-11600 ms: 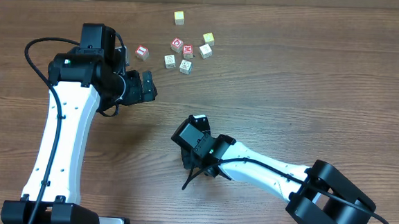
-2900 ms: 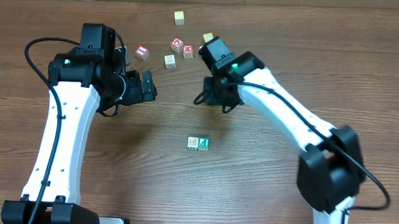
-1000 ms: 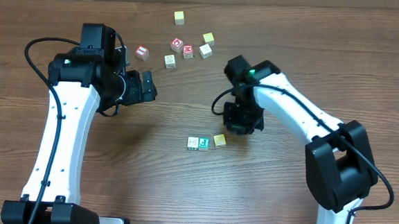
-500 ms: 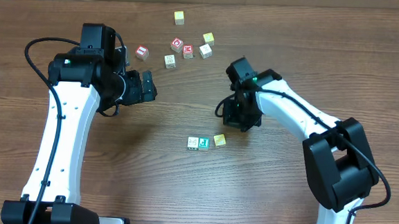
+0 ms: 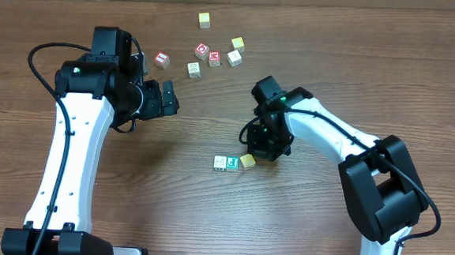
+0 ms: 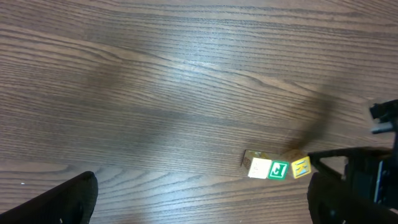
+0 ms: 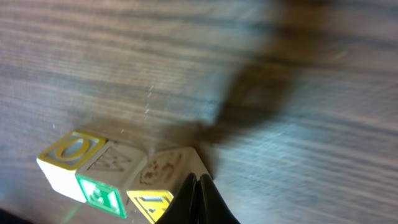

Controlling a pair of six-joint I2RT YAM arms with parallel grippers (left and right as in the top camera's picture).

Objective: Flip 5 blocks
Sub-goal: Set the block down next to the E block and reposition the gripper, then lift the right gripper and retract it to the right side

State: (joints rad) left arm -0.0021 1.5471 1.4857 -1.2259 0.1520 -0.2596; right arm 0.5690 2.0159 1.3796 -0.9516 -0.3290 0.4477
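Observation:
Three blocks lie in a row mid-table: a whitish block [image 5: 220, 163], a green-faced block [image 5: 232, 163] and a yellow-faced block [image 5: 248, 160]. My right gripper [image 5: 256, 154] is shut, and its pinched tips [image 7: 198, 182] press against the yellow-faced block's [image 7: 163, 171] side edge, holding nothing. The green-faced block [image 7: 99, 188] and the whitish block [image 7: 67, 154] sit to its left. My left gripper [image 5: 163, 100] hangs open and empty, away to the upper left; its fingers [image 6: 69, 200] are well clear of the row, which includes the green-faced block [image 6: 278, 169].
Several more cubes are scattered at the table's back: a red-faced one [image 5: 162, 59], red D [image 5: 202, 50] and M [image 5: 214, 59] cubes, two whitish ones [image 5: 194, 69] [image 5: 234, 57] and two yellowish ones [image 5: 205, 19] [image 5: 237, 43]. Cardboard borders the table's far edge.
My right gripper has swung down and left from beside the yellow-faced block to touch it. The block has shifted slightly left towards the green one. The left arm has not moved.

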